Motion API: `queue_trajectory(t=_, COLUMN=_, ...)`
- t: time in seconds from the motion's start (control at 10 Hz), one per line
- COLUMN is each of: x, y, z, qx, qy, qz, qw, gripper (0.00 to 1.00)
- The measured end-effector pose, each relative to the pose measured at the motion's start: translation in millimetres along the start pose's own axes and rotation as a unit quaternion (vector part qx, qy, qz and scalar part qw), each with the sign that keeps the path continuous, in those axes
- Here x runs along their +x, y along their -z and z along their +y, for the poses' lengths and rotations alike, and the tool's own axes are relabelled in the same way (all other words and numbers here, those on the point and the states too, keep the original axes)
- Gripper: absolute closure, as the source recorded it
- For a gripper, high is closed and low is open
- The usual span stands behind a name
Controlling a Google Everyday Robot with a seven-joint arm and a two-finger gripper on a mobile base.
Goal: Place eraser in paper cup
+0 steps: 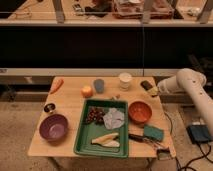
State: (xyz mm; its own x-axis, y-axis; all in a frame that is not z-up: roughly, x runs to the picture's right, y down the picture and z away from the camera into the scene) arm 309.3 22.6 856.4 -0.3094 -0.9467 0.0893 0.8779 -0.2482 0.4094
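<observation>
The white paper cup (125,80) stands upright at the back of the wooden table (70,100), right of the middle. My gripper (149,88) is low over the table's back right corner, a short way right of the cup and apart from it. Its tip looks dark. I cannot make out the black eraser as a separate thing: it may be at the gripper's tip or hidden inside the cup. The white arm (187,82) reaches in from the right.
A grey-blue cup (99,86), orange fruit (87,91) and carrot (57,85) lie along the back. A dark tin (49,107) and purple bowl (53,127) are on the left. A green tray (82,142) holds food in the middle. An orange bowl (139,111), green sponge (153,132) and tools (145,138) are on the right.
</observation>
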Motion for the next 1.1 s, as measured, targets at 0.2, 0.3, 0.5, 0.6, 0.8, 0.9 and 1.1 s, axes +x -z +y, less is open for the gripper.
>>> queue_trajectory(t=0.2, x=-15.8, y=6.6, z=11.0, qx=-0.024, qy=-0.032, qz=-0.009, qw=0.9992, gripper=1.0)
queue_trajectory(t=0.3, x=-18.7, y=7.3, z=12.2, qx=-0.03, qy=-0.039, qz=-0.012, qw=0.9987, gripper=1.0)
queue_trajectory(t=0.5, x=-20.5, y=9.3, z=15.5, qx=-0.048, qy=-0.051, qz=-0.014, qw=0.9974, gripper=1.0)
queue_trajectory(t=0.6, x=-15.8, y=7.5, z=13.8, qx=-0.047, qy=-0.048, qz=-0.013, qw=0.9977, gripper=1.0)
queue_trajectory(t=0.8, x=-6.4, y=2.6, z=10.5, qx=-0.044, qy=-0.038, qz=-0.013, qw=0.9982, gripper=1.0)
queue_trajectory(t=0.9, x=-2.9, y=1.4, z=11.7, qx=-0.045, qy=-0.033, qz=-0.014, qw=0.9983, gripper=1.0)
queue_trajectory(t=1.1, x=4.3, y=-0.4, z=12.7, qx=-0.046, qy=-0.025, qz=-0.015, qw=0.9985, gripper=1.0)
